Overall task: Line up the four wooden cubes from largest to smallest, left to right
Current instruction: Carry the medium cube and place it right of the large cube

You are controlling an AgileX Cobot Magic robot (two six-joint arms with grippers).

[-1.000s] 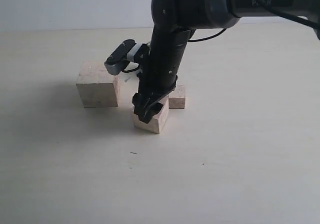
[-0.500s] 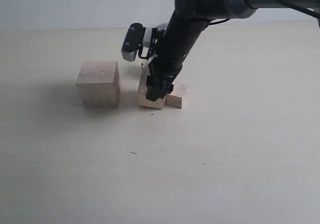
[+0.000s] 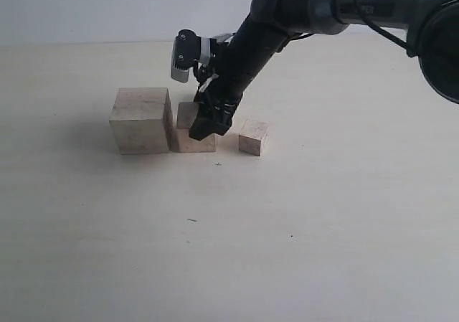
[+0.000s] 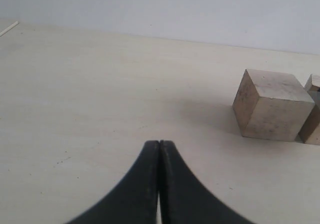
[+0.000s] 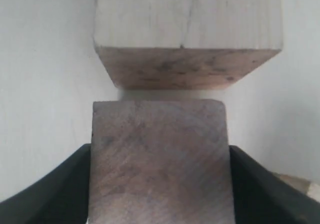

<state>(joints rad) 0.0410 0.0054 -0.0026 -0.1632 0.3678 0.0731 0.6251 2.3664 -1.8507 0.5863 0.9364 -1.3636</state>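
Observation:
The largest wooden cube (image 3: pixel 141 120) stands at the left. Just right of it, low at the table, my right gripper (image 3: pixel 206 126) is shut on a mid-sized cube (image 3: pixel 191 142). In the right wrist view this held cube (image 5: pixel 159 159) fills the space between the fingers (image 5: pixel 60 184), and a narrow gap separates it from the large cube (image 5: pixel 187 34). Another cube (image 3: pixel 186 113) sits behind the held one, partly hidden. A small cube (image 3: pixel 253 136) stands apart to the right. My left gripper (image 4: pixel 159 143) is shut and empty, well away from the large cube (image 4: pixel 272 104).
All the cubes sit on a pale tabletop (image 3: pixel 229 250), which runs wide and bare in front of them. The dark right arm (image 3: pixel 287 13) slants down from the upper right over the row. A white wall backs the table.
My right gripper carried its cube back from the front, then left to the large cube's side. The small cube at the right is now uncovered.

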